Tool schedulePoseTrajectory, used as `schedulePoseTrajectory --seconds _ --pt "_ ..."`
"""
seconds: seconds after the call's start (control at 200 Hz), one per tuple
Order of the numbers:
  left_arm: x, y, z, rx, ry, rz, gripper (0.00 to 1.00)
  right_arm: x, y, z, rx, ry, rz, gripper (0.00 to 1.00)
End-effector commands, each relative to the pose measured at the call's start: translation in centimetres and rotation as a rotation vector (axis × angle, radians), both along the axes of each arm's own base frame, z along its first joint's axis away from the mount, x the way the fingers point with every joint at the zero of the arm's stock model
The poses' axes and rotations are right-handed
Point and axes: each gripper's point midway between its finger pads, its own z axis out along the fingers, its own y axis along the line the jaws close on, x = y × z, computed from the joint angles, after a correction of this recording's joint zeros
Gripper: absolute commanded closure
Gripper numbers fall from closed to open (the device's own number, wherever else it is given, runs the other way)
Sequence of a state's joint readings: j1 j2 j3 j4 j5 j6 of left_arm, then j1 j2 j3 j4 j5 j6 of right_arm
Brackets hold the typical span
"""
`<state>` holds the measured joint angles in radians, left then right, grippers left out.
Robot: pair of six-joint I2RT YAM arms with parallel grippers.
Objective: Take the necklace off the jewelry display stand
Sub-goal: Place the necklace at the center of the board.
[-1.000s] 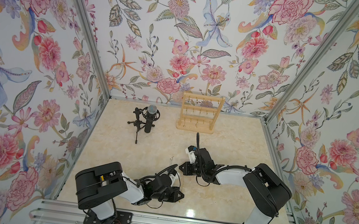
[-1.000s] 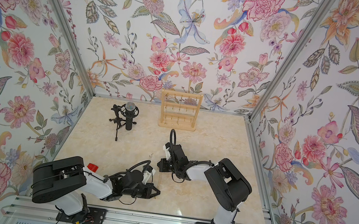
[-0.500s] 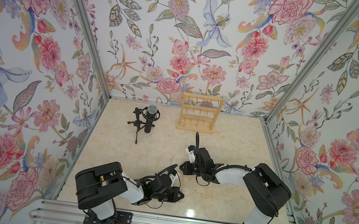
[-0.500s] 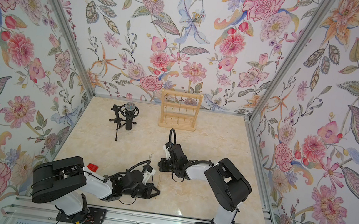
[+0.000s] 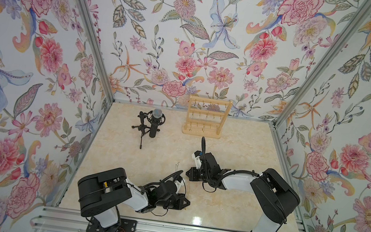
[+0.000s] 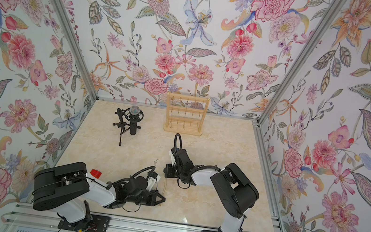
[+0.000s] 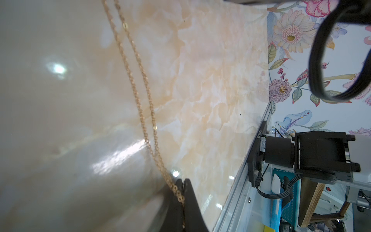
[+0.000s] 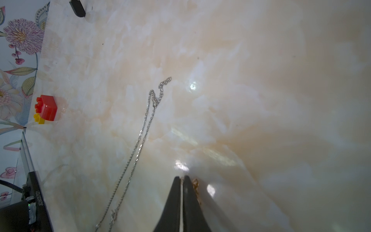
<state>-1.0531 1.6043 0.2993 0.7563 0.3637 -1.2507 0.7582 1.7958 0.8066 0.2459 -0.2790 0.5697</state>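
– Marble-look tabletop [image 5: 229, 201], floral walls on 3 sides. What's nearest the rail at 6 o'clock?

– Left gripper [image 7: 182, 183], fingers pinched tight on the gold necklace [image 7: 154, 127]. 2 strands run taut toward 12 o'clock to the right gripper [image 8: 182, 178] at mid-table. Its fingers are closed too, with gold links showing at the tips.

– What could go wrong?

– A pull, most likely. With both ends pinched, arms drawing apart could snap the fine links or slip them free. A silver chain [image 8: 155, 101] lies loose just beside the right gripper, and dragging across it could tangle the 2.

– Anything in the way?

– Little. A red brick [image 8: 47, 109] sits at 8 o'clock and a microphone [image 5: 155, 123] on a black tripod at 11 o'clock, both clear of the arms.

– And the rack?

– Upright at 12 o'clock by the back wall is the jewelry display stand [image 5: 201, 133], well apart from the gold necklace. What hangs on its hooks is too small to tell.
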Motion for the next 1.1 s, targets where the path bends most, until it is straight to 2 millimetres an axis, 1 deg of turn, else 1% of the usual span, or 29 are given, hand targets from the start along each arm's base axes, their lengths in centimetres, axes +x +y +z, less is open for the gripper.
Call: schedulePoseTrajectory --seconds 0.0,0.33,0.655,1.096 --pt "-2.0 3.3 -4.2 0.167 0.097 0.011 1.00 0.2 0.4 -0.6 -0.023 0.008 0.001 0.92" --pt "-2.1 3.4 -4.2 0.161 0.098 0.011 1.00 0.5 0.2 -1.5 -0.067 0.034 -0.014 0.92" --pt "-2.1 3.5 -4.2 0.153 0.099 0.014 1.00 1.0 -0.5 -1.7 -0.077 0.038 -0.051 0.93" --pt "-2.2 3.5 -4.1 0.150 0.098 0.013 1.00 3.0 -0.9 -2.0 -0.078 0.032 -0.104 0.92"
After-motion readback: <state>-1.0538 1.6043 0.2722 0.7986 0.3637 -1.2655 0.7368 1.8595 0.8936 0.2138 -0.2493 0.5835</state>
